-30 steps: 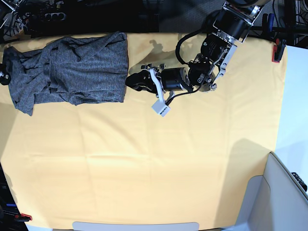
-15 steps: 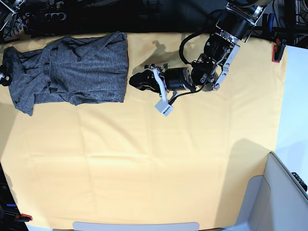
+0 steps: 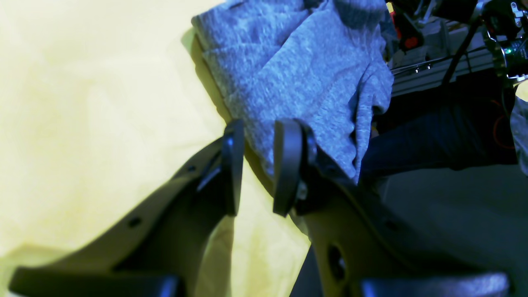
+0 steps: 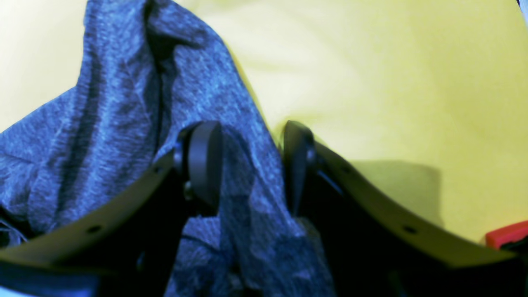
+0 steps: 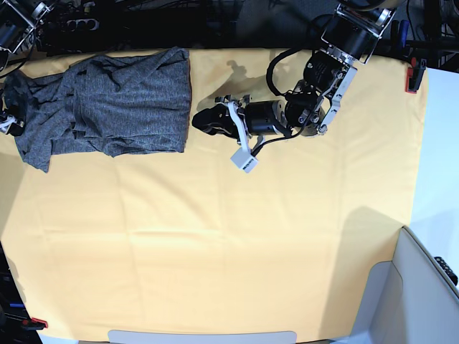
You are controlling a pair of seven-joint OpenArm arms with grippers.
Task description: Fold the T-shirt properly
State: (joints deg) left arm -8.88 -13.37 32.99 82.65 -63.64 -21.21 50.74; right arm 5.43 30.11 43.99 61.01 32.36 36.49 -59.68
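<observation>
Folding looks barely begun, judging by the lie of the cloth: the T-shirt [image 5: 107, 107] sits bunched and creased at the far corner of the tabletop [image 5: 215, 251] on the robot's right side, its body rumpled into overlapping ridges, with one part trailing toward the near side and no clean, squared fold anywhere. Nearly everything is left, in my judgement: spreading it flat, bringing in the sleeves, then doubling the body.

The right tool [image 4: 247, 165] is at the shirt's outer end, and its wrist view shows a ridge of grey knit [image 4: 247, 185] rising between its two pads, so it appears to be closing on the T-shirt there but not yet pinching it; in the base view this tool is only partly visible at the picture's edge [image 5: 8, 123]. The left tool [image 3: 258, 165] hovers well above the table just beside the shirt's inner edge [image 5: 188, 100], its jaws spread with a narrow gap between them. In the wrist view the hem [image 3: 247, 136] lies below the fingertips, with no cloth between them.

The yellow cloth covering the tabletop is otherwise bare across the middle and near side, leaving plenty of room to spread the garment. A red clamp [image 5: 412, 79] sits at the far edge, well apart from the work. Dark equipment [image 5: 79, 25] crowds just behind the shirt, which could catch a lifted sleeve.
</observation>
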